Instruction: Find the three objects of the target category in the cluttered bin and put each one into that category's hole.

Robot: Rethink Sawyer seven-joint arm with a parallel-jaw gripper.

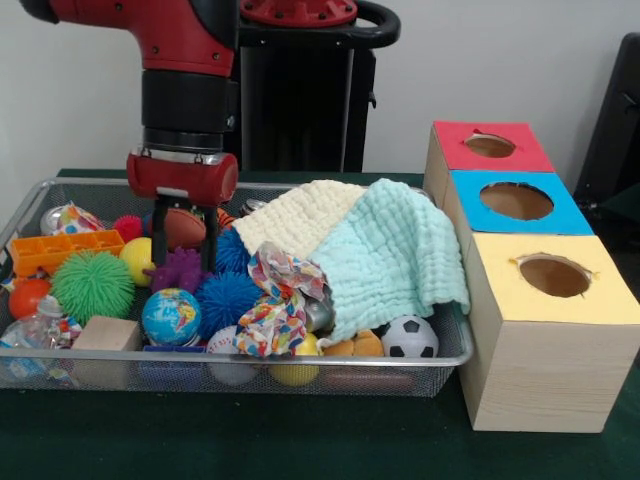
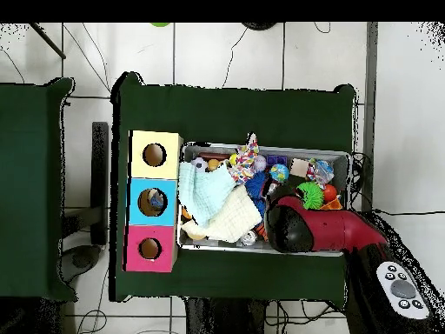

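**Item: brown ball** [image 1: 185,228]. It sits at the back left of the wire bin [image 1: 440,345], half sunk among other toys and directly under the arm. It looks like a small football. It is probably light and slightly yielding, with a smooth skin that could slip. It is best taken across its narrow middle, with the pinch kept level.

**End effector** [image 1: 185,262]. It is lowered into the bin with its two black fingers apart, one on each side of the purple spiky toy. Whether they touch the toy cannot be made out. In the overhead view the arm hides it.

**Neighbours.**
- The purple spiky toy [image 1: 178,270] sits just in front of the ball. It is soft and likely to snag.
- The blue spiky ball [image 1: 226,298] is to the right of the purple toy.
- The green spiky ball [image 1: 92,285], globe ball [image 1: 171,316] and soccer ball [image 1: 410,338] lie nearer the front rim.
- The wooden block [image 1: 106,334] is rigid.

**Coverings.** A cream cloth [image 1: 300,218] and a mint cloth [image 1: 390,255] are draped over the right half of the bin. They are limp, and what lies beneath them is hidden.

**Destination.** The box stands on the green worktop [image 1: 300,440], touching the right end of the bin. It has a red hole [image 1: 490,146], a blue hole [image 1: 516,201] and a yellow hole [image 1: 554,275].

**Note.** The target category is not stated. Judging from the arm's position, the purple spiky toy is the current candidate.
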